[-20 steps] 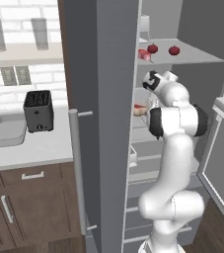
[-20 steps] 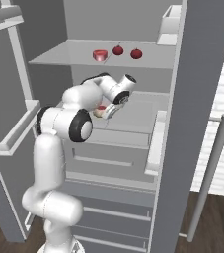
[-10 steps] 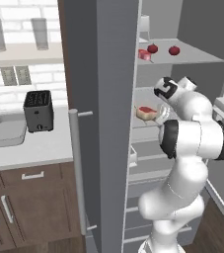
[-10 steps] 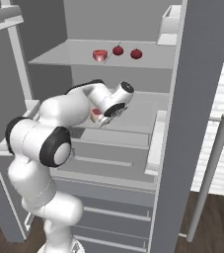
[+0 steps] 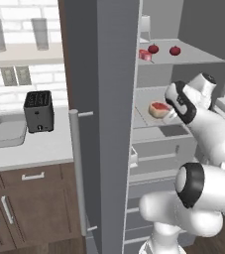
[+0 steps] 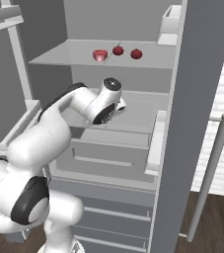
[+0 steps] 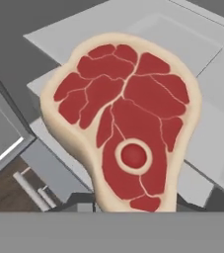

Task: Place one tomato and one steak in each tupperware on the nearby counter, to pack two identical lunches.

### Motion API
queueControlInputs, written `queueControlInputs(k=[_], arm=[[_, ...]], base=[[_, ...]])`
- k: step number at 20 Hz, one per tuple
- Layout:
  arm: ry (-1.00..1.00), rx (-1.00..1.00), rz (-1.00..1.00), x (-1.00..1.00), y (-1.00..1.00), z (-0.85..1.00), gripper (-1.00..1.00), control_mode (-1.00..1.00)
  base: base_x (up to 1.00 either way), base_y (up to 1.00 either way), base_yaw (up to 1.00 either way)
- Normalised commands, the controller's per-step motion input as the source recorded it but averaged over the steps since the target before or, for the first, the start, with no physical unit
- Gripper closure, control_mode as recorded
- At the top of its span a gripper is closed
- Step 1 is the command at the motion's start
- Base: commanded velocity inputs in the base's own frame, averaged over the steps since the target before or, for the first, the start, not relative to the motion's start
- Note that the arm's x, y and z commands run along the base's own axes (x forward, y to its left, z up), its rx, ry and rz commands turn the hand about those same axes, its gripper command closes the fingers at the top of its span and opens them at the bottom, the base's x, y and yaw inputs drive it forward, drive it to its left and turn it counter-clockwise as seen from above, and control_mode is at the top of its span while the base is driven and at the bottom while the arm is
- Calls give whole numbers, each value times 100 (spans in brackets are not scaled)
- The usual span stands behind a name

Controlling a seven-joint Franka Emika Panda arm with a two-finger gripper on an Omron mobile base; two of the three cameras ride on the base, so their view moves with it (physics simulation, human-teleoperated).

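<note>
The gripper (image 5: 169,115) pinches a steak (image 5: 158,108) and holds it just over the fridge's middle shelf (image 5: 148,124), while two tomatoes (image 5: 153,48) and another steak (image 5: 144,54) sit on the upper shelf (image 5: 198,58).

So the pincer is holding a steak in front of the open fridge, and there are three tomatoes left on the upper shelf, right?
Not quite. The pincer does hold a steak in front of the open fridge, but the upper shelf carries two tomatoes plus a second piece of steak, not three tomatoes. The right base view shows it.
</note>
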Motion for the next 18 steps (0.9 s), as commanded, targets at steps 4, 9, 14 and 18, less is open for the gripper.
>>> queueControlInputs(k=[4,9,14,18], arm=[[3,0,-36,-100,-15,59,100,-100],[0,-1,-33,-98,0,59,100,-100],[-6,-2,-30,-100,0,31,100,-100],[-23,0,-18,-89,5,34,100,-100]], base=[[0,0,0],[0,0,0],[0,0,0],[0,0,0]])
